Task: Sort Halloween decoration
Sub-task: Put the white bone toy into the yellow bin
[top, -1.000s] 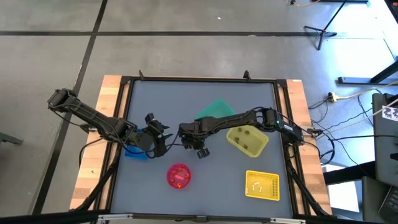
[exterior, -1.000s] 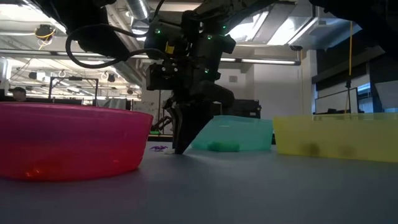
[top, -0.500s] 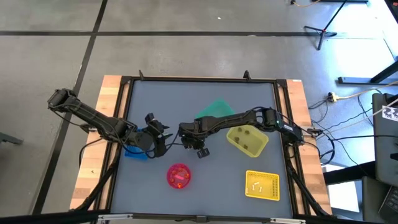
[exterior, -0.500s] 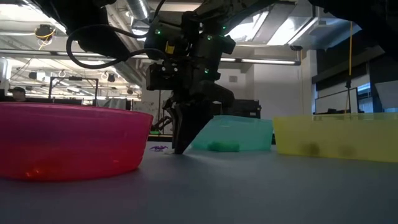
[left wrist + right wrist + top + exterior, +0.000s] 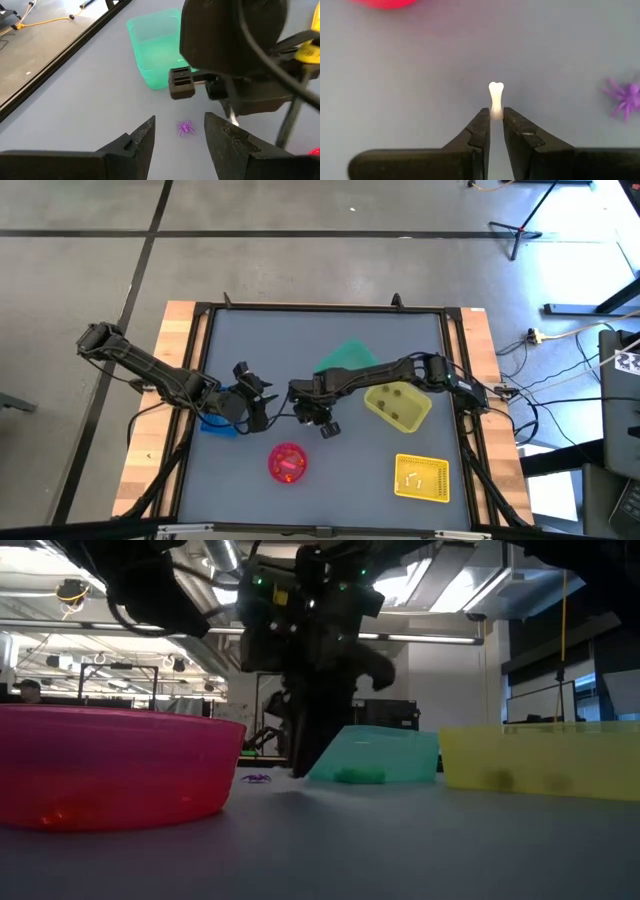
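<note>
My right gripper (image 5: 496,114) is shut on a tiny white bone (image 5: 496,95) and points down at mid-table (image 5: 306,412); it also shows in the low view (image 5: 300,765). A tiny purple spider (image 5: 186,127) lies on the table beside it and shows in the right wrist view (image 5: 626,99) and in the low view (image 5: 257,778). My left gripper (image 5: 180,134) is open and empty well above the table, just left of the spider (image 5: 262,404). The spider lies a little ahead of its fingertips. My right gripper pinches one knobbed end of the bone (image 5: 496,109) between its two fingertips. The fingers come from above, pointing down, and lie along the bone. The other end (image 5: 496,87) sticks out beyond the tips toward the table. Whether it touches the table, I cannot tell.
A pink bowl (image 5: 287,462) stands near the front, a green bin (image 5: 345,358) behind the right arm, a blue bin (image 5: 215,422) under the left arm. Two yellow bins stand at the right (image 5: 398,405) and at the front right (image 5: 422,477).
My right gripper has risen a little from the table and shifted slightly toward the right edge, still pointing down. My left gripper has kept still.
</note>
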`<action>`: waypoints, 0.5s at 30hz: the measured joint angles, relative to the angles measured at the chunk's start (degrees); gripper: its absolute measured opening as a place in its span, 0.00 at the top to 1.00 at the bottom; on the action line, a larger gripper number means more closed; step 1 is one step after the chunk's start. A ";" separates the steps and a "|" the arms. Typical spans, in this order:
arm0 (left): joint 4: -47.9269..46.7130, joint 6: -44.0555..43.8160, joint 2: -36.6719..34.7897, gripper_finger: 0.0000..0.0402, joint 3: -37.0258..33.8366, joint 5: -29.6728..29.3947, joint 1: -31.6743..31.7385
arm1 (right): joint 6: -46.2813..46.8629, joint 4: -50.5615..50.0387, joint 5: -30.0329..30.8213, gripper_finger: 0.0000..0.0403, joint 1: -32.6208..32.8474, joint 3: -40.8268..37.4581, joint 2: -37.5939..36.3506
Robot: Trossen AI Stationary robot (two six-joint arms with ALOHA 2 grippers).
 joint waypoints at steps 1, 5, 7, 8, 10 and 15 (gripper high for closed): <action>0.02 0.00 0.01 0.62 0.00 0.00 0.01 | 0.02 0.12 -0.83 0.87 0.26 0.02 -0.30; -0.16 0.00 0.03 0.62 0.04 0.00 0.02 | 0.04 -1.54 -3.13 0.87 1.08 0.04 -1.78; -0.13 0.00 0.02 0.62 0.04 0.00 0.00 | 0.04 -3.11 -3.20 0.87 2.01 0.04 -2.53; -0.17 0.00 0.02 0.62 0.04 0.02 0.00 | 0.04 -3.68 -3.27 0.87 2.50 0.04 -2.89; -0.18 0.00 0.04 0.62 0.04 0.00 0.01 | 0.07 -5.35 -3.24 0.87 3.60 0.04 -3.80; -0.18 0.02 0.02 0.62 0.05 0.00 0.00 | 1.64 -10.34 -3.20 0.87 6.79 0.07 -6.30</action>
